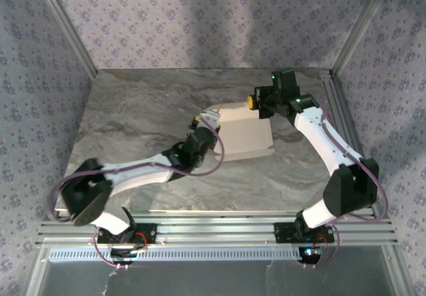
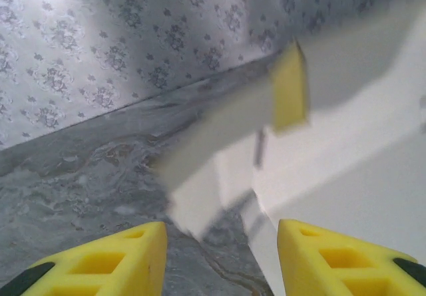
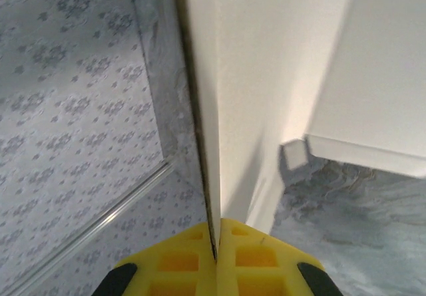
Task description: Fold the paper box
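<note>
The worry here is the paper box [image 1: 243,133] slipping or creasing in the wrong place. The right gripper [image 3: 217,246] is pinched tight on one thin wall of card, which rises straight up from its fingertips. That single pinch looks like the only thing steadying the half-formed shape. A small twist of that wrist could buckle the wall or drag the whole box across the table [image 1: 133,110].

The left gripper [image 2: 223,263] has its fingers spread and holds nothing. A loose flap [image 2: 219,130] hangs just ahead of it and slightly to its right, with the right gripper's yellow fingertip beyond that. The flap looks blurred, so it may be swinging free. If the spread fingers push in now, I think they could catch its edge and fold it backward.

The left arm is raised and stretched across the table, elbow bent, its wrist at the box's left side. The right arm arches up along the right side and bends back inward, its wrist tipped down onto the box's far right corner. The box sits between the two hands, cream face showing.
</note>
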Motion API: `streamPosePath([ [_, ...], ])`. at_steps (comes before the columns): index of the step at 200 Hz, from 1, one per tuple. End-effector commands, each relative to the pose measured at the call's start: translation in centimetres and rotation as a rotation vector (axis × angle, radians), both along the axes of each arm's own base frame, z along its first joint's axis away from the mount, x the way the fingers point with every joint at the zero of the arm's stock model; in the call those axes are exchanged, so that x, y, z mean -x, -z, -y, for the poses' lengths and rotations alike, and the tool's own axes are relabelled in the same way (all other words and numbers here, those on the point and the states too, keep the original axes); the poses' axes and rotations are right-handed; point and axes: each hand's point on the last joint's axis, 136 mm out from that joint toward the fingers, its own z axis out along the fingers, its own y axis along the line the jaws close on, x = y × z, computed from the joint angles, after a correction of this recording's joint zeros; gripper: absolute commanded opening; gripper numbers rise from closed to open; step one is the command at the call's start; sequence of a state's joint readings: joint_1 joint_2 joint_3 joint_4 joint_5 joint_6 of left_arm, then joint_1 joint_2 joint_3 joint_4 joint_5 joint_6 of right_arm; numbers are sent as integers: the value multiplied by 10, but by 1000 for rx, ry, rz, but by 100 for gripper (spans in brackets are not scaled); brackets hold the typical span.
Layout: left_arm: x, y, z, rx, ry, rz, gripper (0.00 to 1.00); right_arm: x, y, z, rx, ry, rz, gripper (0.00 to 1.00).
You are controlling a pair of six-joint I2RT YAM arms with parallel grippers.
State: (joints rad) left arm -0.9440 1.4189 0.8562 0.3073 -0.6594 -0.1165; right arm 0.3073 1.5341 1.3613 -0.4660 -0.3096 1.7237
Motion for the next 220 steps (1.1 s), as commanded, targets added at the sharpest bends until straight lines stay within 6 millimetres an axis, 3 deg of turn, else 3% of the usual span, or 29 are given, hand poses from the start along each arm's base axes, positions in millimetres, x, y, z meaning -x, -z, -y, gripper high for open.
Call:
streamPosePath([
  [1,-2,4,-41,256,-39,-187,47,-20,-11,-4,7,-9,52,0],
  [31,-10,10,-82,385,-118,-268,46,-28,11,-12,31,-31,-23,0],
  [61,-20,33,-96,496,-176,-366,44,-36,30,-13,59,-28,-36,0],
  [119,-49,61,-100,641,-233,-462,44,-36,64,-18,78,-88,2,0],
  [173,-80,80,-88,698,-222,-507,44,-38,65,-14,116,-149,139,0],
  [186,-84,83,-83,720,-216,-515,44,-37,62,-14,125,-158,190,0],
  [190,-86,83,-81,726,-213,-518,44,-33,72,-12,128,-157,190,0],
  [198,-88,86,-78,735,-210,-529,44,-33,73,-11,118,-151,233,0],
  [220,-91,93,-72,769,-205,-542,44,-35,65,-9,76,-139,380,0],
])
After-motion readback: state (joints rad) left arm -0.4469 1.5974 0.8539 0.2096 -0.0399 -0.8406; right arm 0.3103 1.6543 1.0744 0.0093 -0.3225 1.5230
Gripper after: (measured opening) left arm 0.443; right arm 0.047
